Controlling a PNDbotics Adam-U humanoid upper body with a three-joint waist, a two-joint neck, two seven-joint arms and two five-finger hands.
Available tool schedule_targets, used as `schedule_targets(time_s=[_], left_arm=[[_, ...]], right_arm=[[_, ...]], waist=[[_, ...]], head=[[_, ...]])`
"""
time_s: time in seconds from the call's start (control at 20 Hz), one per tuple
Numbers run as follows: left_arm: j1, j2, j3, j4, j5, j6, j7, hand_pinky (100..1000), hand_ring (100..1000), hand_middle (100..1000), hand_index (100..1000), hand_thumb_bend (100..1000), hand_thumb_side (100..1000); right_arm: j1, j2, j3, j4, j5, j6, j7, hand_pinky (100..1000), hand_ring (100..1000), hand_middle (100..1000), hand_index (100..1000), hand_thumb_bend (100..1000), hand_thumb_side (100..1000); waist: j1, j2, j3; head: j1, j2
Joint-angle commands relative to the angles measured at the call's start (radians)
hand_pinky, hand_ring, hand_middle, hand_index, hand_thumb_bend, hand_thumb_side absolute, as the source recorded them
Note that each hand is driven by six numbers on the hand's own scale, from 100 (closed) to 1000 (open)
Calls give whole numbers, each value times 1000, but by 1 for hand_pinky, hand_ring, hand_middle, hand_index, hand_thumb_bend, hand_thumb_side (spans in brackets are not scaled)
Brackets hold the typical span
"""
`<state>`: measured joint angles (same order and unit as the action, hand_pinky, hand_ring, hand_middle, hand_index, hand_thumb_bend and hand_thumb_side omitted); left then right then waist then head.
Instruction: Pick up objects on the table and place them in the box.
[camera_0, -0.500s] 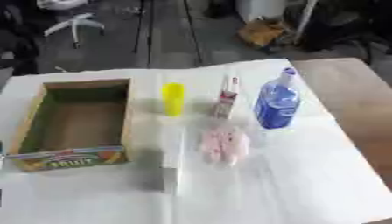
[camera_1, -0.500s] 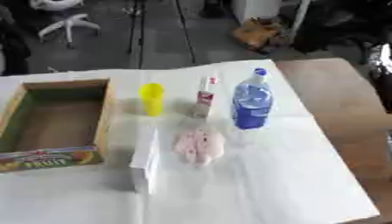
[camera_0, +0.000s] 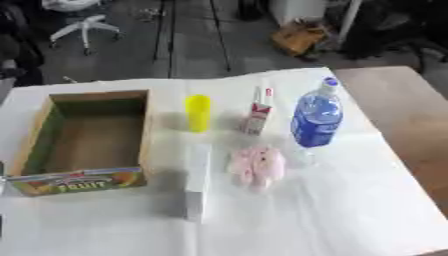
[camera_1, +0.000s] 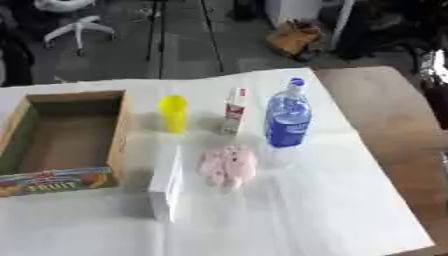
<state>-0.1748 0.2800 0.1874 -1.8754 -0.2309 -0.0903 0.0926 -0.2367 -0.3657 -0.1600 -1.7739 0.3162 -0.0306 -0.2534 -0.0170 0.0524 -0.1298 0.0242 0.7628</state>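
**On the table: nothing boxed yet, five objects waiting**

Nearest the camera, a long white rectangular box is seen lying flat on the white table covering, just right of the cardboard fruit box. Beside it, a little farther back, a pink soft toy is seen lying on the covering. Behind these, a row of three upright things is set out: a yellow cup, a small white and red carton, and a blue water bottle at the right end. The fruit box stands open at the left, and its inside is seen to be bare.

The right robot hand is just shown at the right edge of the right eye view, and whether the fingers of either hand are apart or together cannot be told.

By these pictures the task is judged to be at its very start: no object is placed in the box, none is held, and all five are left to be picked up and carried leftward.
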Motion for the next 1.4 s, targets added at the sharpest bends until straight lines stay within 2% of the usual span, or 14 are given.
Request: schedule_targets(time_s=[0.05,0.5,0.8,0.85,0.9,0.95,1.0,1.05,1.4], left_arm=[[-8,6,-1,-21,-4,3,0,708,812,724,826,578,964],[-7,4,-1,-21,-6,5,2,708,812,724,825,573,963],[-6,3,-3,-20,-7,8,-2,710,813,725,827,563,964],[-6,3,-4,-20,-7,8,-3,713,815,727,828,551,965],[-6,4,-5,-19,-6,8,-5,713,815,727,828,551,965],[-6,4,-5,-19,-6,9,-7,713,815,727,828,551,966],[-6,5,-5,-18,-6,10,-8,713,815,727,828,551,966],[-5,5,-6,-18,-7,12,-9,713,815,727,828,547,966],[-4,3,-7,-16,-11,21,-12,713,815,726,828,547,968]], right_arm=[[-13,-19,-6,-16,4,0,2,647,737,807,823,199,743],[-16,-22,-5,-15,11,10,1,645,735,805,823,228,737],[-54,-39,11,16,38,67,12,643,724,802,825,253,720],[-63,-44,16,24,41,76,16,643,722,802,825,296,706],[-77,-52,23,36,45,85,22,644,722,802,826,302,705],[-89,-59,30,47,49,92,28,649,725,804,827,356,701],[-101,-66,37,58,55,97,34,649,725,804,827,356,701],[-112,-72,43,69,62,101,39,654,730,807,828,433,691],[-174,-96,80,129,153,115,88,680,753,824,839,526,680]], waist=[[1,-8,-1],[0,-9,0],[-1,-10,2],[-1,-10,3],[-1,-10,4],[-2,-11,5],[-2,-11,5],[-2,-11,6],[-4,-12,11]], head=[[-4,7],[-14,7],[-21,7],[-21,7],[-21,7],[-21,7],[-21,7],[-21,7],[-31,7]])
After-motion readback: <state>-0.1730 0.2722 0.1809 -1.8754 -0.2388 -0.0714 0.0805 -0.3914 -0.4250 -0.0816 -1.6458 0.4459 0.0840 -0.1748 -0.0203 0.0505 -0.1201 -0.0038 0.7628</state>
